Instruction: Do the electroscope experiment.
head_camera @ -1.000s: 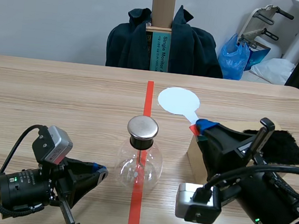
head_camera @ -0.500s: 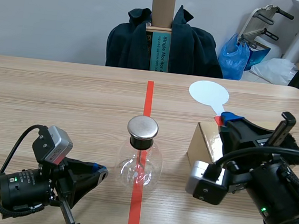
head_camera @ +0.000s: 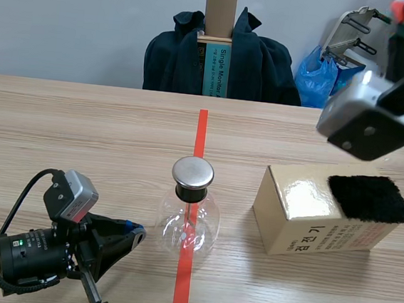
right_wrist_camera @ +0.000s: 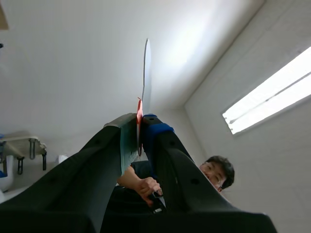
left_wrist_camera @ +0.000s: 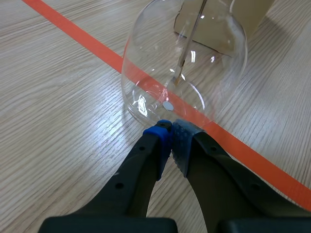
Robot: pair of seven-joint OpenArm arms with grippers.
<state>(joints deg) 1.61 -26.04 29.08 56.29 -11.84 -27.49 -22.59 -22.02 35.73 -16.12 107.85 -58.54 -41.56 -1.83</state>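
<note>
Electroscope [head_camera: 188,211], a clear glass flask with metal cap [head_camera: 193,172], is standing near centre beside my closed, empty left gripper [left_wrist_camera: 171,133], while my right gripper [right_wrist_camera: 138,128] is pinching the flat white paddle [right_wrist_camera: 146,73] high at right, next needing, I judge, lowering toward that cap.

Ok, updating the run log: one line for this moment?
left gripper shut, by flask | right gripper raised, shut on paddle | cloth on box

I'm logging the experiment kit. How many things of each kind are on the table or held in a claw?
Flask: 1
Box: 1
Black pad: 1
Paddle, held in the right claw: 1
Total: 4
</note>
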